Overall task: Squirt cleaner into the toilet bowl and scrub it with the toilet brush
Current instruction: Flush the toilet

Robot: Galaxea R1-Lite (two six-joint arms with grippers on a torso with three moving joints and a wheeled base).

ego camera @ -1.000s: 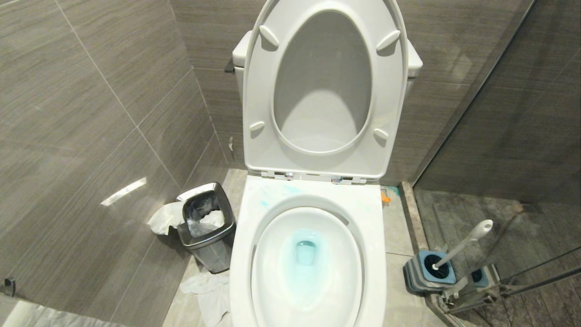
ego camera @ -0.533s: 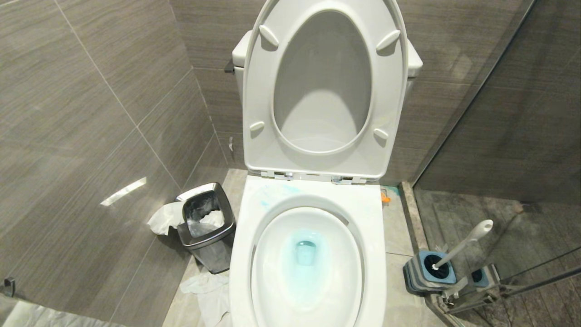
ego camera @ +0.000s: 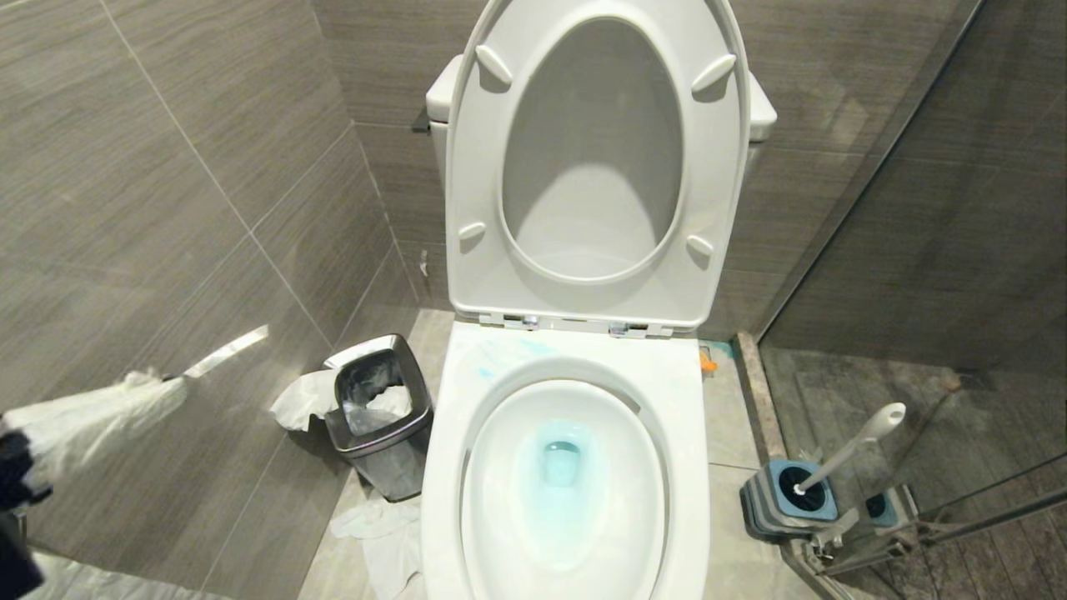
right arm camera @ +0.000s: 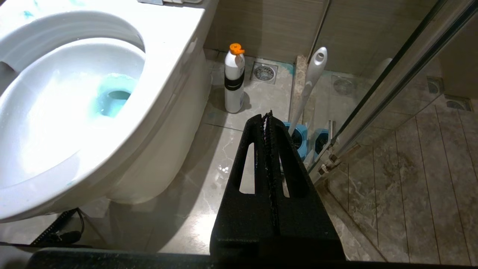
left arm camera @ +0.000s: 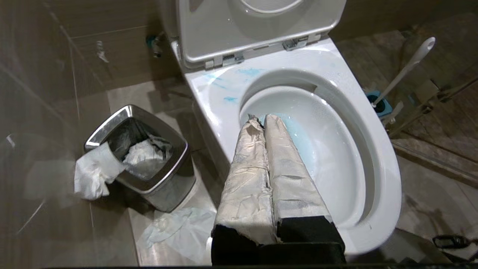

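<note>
The white toilet bowl (ego camera: 442, 467) stands in the middle with seat and lid raised. Turquoise cleaner tints its water (ego camera: 560, 462) and smears the back rim (left arm camera: 229, 99). Right of the toilet, the toilet brush (ego camera: 850, 450) leans in its blue-and-grey holder (ego camera: 788, 500), its bristle head hidden inside. My left gripper (ego camera: 154, 385), its fingers wrapped in pale covering, hangs at the left in front of the wall, shut and empty; in the left wrist view its tips (left arm camera: 263, 118) point over the bowl's near rim (left arm camera: 384, 179). My right gripper (right arm camera: 268, 116) is shut and empty above the floor, short of the brush handle (right arm camera: 312, 82).
A steel waste bin (ego camera: 379, 417) with crumpled tissue stands left of the toilet, more tissue (ego camera: 383, 533) on the floor beside it. A white bottle with an orange cap (right arm camera: 234, 84) stands on the floor right of the bowl. A glass partition (right arm camera: 377, 101) closes off the right.
My left gripper has risen into the head view at the left edge, still shut. The right arm, toilet and brush have not moved.
</note>
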